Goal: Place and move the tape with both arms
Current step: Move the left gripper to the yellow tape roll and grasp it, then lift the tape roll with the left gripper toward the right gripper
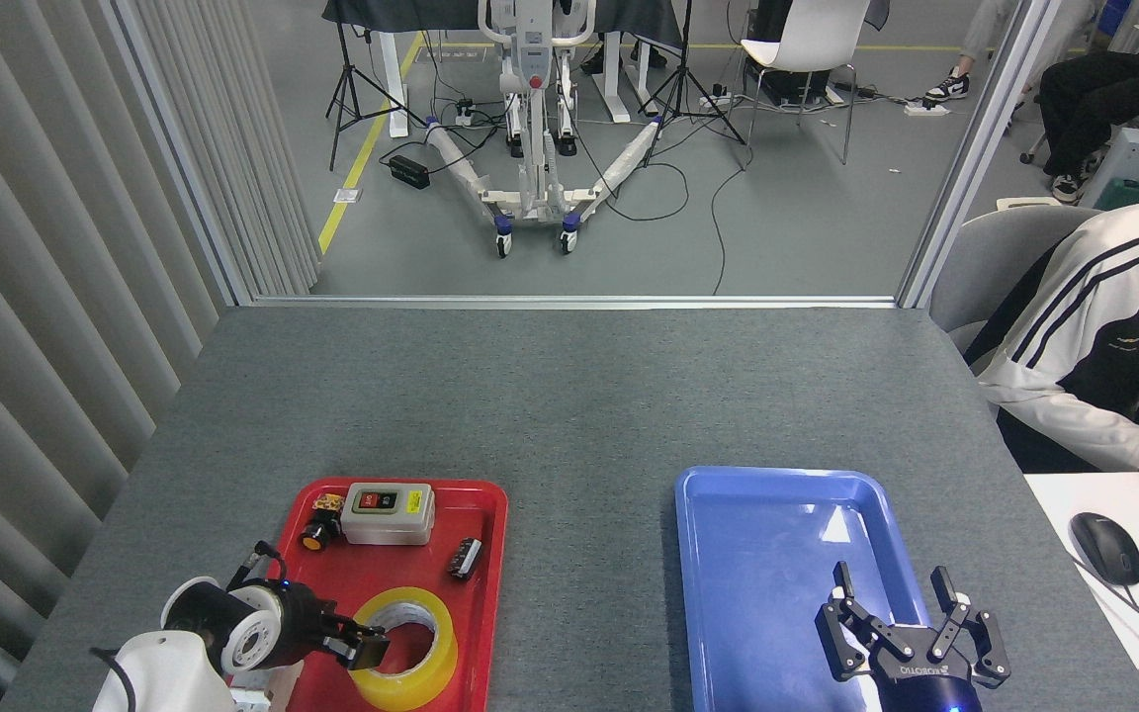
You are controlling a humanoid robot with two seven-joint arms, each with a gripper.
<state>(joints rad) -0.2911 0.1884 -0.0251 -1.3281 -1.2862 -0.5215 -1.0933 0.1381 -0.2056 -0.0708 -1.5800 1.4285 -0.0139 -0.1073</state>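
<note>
Tape (409,648): a yellow see-through roll with a white core, lying flat at the near end of the red tray, hole facing up.
Red tray (486,554): sits on the near left part of the grey surface (569,396); besides the tape it holds a grey switch box, an orange-capped part and a small dark part.
Switch box (388,513): at the far end of the red tray, well apart from the tape.
Orange-capped part (312,539): just left of the switch box, near the tray's left rim.
Small dark part (466,557): near the tray's right rim, between the switch box and the tape.
Left claw (364,648): comes in from the lower left over the tray, its black tip at the left wall of the tape, one finger reaching over the rim toward the hole; whether it is clamped on the roll or apart I cannot tell.
Right claw (901,618): fingers spread apart, holding nothing, hanging over the near right part of the blue tray.
Blue tray (728,514): on the near right part of the surface, well apart from the red tray.
Person (1103,336): in a white jacket with dark stripes, sitting at the right edge beside the surface.
</note>
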